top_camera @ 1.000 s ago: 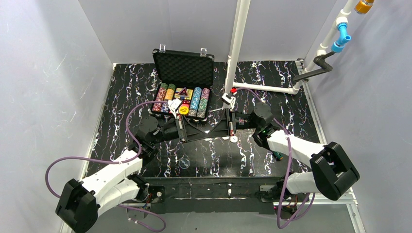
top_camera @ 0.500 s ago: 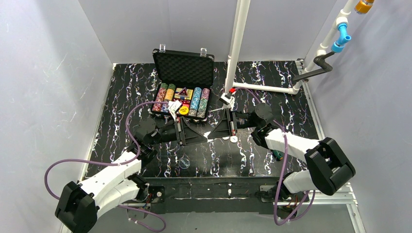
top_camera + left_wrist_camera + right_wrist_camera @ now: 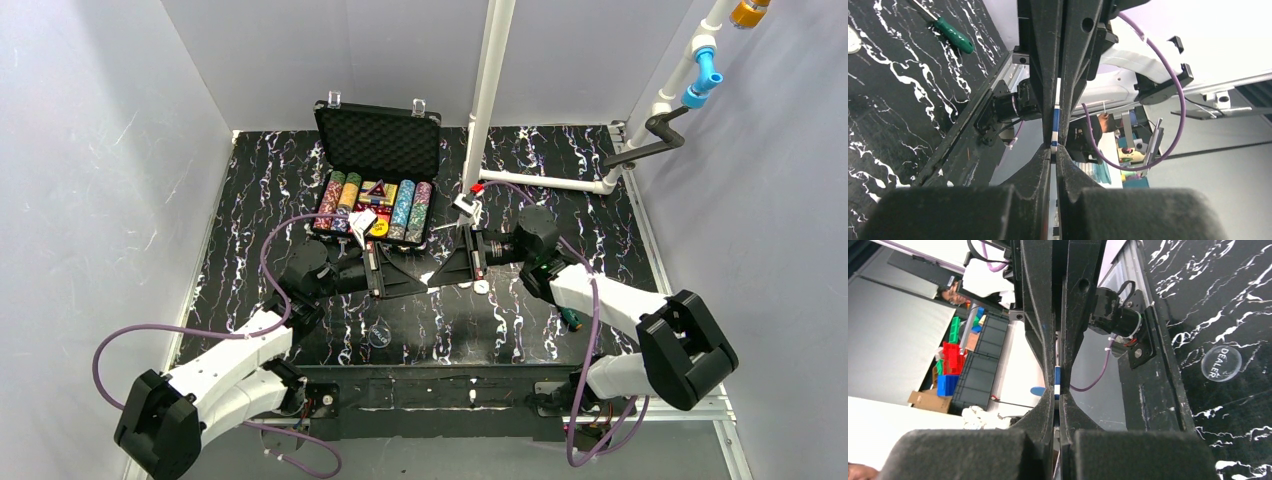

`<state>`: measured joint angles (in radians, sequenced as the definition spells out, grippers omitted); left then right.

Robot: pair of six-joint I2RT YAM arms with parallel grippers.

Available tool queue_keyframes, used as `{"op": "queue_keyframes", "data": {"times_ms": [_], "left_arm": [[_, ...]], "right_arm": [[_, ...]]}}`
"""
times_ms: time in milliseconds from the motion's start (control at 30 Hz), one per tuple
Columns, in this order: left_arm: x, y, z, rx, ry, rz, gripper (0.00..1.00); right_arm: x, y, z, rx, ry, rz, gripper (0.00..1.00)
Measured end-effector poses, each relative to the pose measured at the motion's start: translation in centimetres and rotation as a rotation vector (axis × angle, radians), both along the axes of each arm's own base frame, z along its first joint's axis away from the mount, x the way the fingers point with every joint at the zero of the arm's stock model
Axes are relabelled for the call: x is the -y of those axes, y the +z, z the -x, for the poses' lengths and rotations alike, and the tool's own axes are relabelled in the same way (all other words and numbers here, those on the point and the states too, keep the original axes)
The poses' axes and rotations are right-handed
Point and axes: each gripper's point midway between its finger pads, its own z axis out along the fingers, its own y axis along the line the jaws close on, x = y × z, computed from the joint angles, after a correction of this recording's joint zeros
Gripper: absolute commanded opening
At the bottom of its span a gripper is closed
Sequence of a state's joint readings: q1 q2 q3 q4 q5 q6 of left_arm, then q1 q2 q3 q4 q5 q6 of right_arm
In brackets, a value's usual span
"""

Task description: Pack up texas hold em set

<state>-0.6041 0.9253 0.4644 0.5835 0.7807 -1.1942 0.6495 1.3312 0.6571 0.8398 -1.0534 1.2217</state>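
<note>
My left gripper [image 3: 1053, 152] and right gripper [image 3: 1058, 397] tip to tip at centre frame above the bench [image 3: 560, 170], both pinched closed on one thin white-and-blue piece [image 3: 1055, 125] seen edge-on, open black case [image 3: 378, 140] with rows of poker chips [image 3: 403, 205] upper centre, clear DEALER disc [image 3: 378, 334] lying lower centre

Two robot arms with white shells, black joints and black two-finger grippers.

The left arm [image 3: 225, 360] and right arm [image 3: 610, 300] had smooth white moulded link covers between blocky black joint housings. A purple cable [image 3: 264, 262] looped loosely alongside each arm and ended behind the fingers. The left gripper [image 3: 1053, 152] and right gripper [image 3: 1057, 392] had matte black, grainy fingers [image 3: 1038, 170], wedge-shaped and narrowing to thin tips. A small round hole sat well back from one fingertip.
</note>
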Motion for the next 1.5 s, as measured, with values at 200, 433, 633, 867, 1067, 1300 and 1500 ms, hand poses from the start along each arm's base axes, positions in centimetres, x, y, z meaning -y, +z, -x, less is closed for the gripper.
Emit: {"op": "queue_keyframes", "data": {"times_ms": [200,433,633,867,1067,1300,1500], "left_arm": [[-0.1,-0.5,-0.7,-0.066,0.041,-0.014,0.10],[-0.3,-0.6,-0.9,-0.060,0.063,-0.020,0.00],[-1.5,-0.9,-1.9,-0.040,0.193,-0.066,0.00],[-4.6,-1.6,-4.5,-0.059,0.425,-0.270,0.00],[-9.8,-2.1,-9.7,-0.182,0.690,-0.505,0.00],[-17.2,-10.5,-14.3,-0.567,0.899,-0.752,0.00],[-20.1,-12.4,-17.3,-0.710,0.989,-0.779,0.00]], "right_arm": [[-0.2,-0.5,-0.6,0.027,-0.029,0.037,0.01],[-0.3,-0.7,-0.8,0.029,-0.039,0.046,0.28],[-0.6,-1.7,-1.6,0.015,-0.133,0.132,0.78],[3.7,-3.5,-6.2,-0.008,-0.435,0.293,0.84],[8.0,-7.6,-8.6,-0.107,-0.590,0.470,0.83],[9.1,-10.1,-7.1,-0.135,-0.570,0.550,0.82],[9.6,-11.4,-6.2,-0.159,-0.558,0.585,0.82]]}}
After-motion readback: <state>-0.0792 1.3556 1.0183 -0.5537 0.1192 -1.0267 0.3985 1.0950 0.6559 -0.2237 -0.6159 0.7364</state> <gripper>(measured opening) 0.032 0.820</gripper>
